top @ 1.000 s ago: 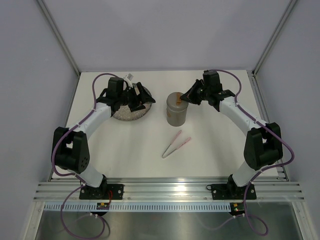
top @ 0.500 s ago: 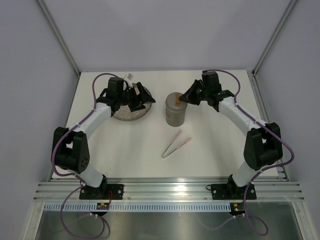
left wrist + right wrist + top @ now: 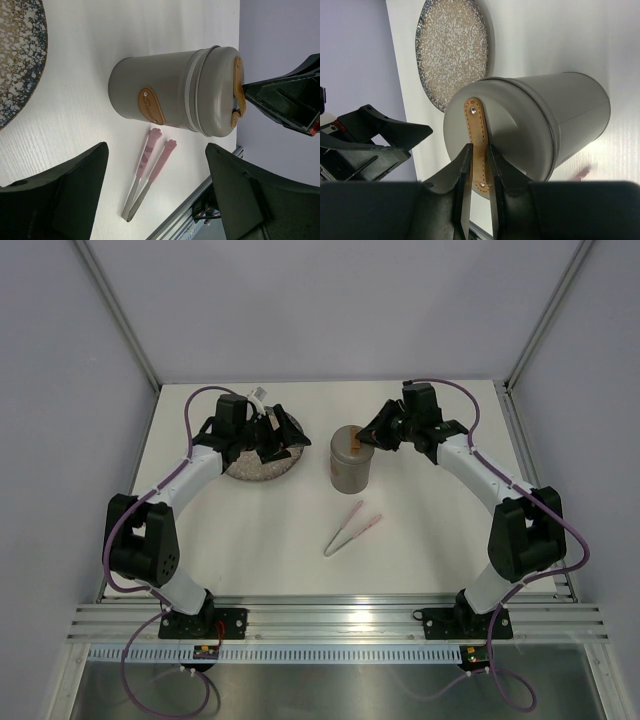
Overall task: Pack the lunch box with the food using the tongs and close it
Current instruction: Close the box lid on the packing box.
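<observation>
White counter, closed in by pale grey walls with slanted metal posts at the two far corners. Item one, nearest: a ribbed aluminium rail along the near edge, carrying the black bases of both arms. Item two: the tongs, slim and pale pink, lying flat on the counter in front of centre, well apart from both arms; the joined end points toward the rail and the two paw-shaped tips toward the lunch box, not touching it. Item three: the lunch box, a tall grey matte cylinder standing upright at mid-counter, an oval tan label on its side, its lid seated on top with a tan strap riveted across it. Item four: the right gripper, reaching in from the right at lid height, jaws narrowly parted astride the strap; whether they pinch it or merely flank it cannot be told. Item five: a round speckled plate, left of the lunch box and apart from it. Item six: the left gripper, hanging over the plate's far side, jaws spread wide with nothing between them.
</observation>
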{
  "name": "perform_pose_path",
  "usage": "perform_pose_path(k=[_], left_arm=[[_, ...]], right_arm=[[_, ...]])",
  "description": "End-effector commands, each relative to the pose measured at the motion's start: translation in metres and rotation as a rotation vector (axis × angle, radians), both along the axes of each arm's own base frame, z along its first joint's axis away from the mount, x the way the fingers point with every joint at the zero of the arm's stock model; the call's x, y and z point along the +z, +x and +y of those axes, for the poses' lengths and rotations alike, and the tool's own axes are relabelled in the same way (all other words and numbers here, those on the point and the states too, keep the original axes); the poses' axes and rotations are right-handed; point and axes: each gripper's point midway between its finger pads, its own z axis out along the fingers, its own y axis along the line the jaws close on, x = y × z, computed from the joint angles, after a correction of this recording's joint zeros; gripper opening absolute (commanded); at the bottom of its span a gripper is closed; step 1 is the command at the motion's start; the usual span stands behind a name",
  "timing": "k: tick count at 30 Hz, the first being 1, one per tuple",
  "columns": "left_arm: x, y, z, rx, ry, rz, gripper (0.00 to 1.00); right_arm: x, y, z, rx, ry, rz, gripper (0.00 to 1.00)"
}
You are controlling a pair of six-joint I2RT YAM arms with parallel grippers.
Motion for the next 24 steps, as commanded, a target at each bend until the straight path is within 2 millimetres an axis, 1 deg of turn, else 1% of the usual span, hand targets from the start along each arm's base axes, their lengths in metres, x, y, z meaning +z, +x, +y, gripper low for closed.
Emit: perform_pose_path(k=[1,3,6,12,14,16,17,18,20,24], left_arm=[[0.023,0.004,0.000,-0.008,-0.021,-0.084,0.82],[0.023,0.004,0.000,-0.009,-0.021,-0.083,0.82],[0.023,0.004,0.000,-0.009,-0.021,-0.083,0.82],[0.022,0.004,-0.001,-0.012,-0.020,-0.083,0.82],[0.021,0.003,0.000,-0.012,-0.019,-0.080,0.82],[0.021,0.003,0.000,-0.012,-0.019,-0.080,0.82],[0.021,0.003,0.000,-0.010,-0.019,-0.080,0.82],[0.022,0.003,0.000,-0.012,-0.018,-0.084,0.82],[0.020,0.003,0.001,-0.011,-0.016,-0.078,0.82],[0.020,0.002,0.000,-0.013,-0.015,-0.079,0.82]], right_arm=[[0.034,-0.003,0.006,0.029,0.011,-0.080,0.25],[0.037,-0.004,0.005,0.032,0.008,-0.084,0.28],[0.042,-0.003,0.005,0.033,0.008,-0.096,0.30],[0.049,-0.001,0.008,0.042,0.017,-0.109,0.30],[0.049,0.000,0.010,0.047,0.019,-0.110,0.26],[0.048,0.002,0.010,0.045,0.021,-0.105,0.19],[0.044,0.002,0.011,0.049,0.022,-0.095,0.13],[0.043,0.002,0.013,0.053,0.024,-0.094,0.11],[0.042,0.002,0.014,0.057,0.028,-0.093,0.07],[0.045,0.002,0.016,0.064,0.029,-0.105,0.06]])
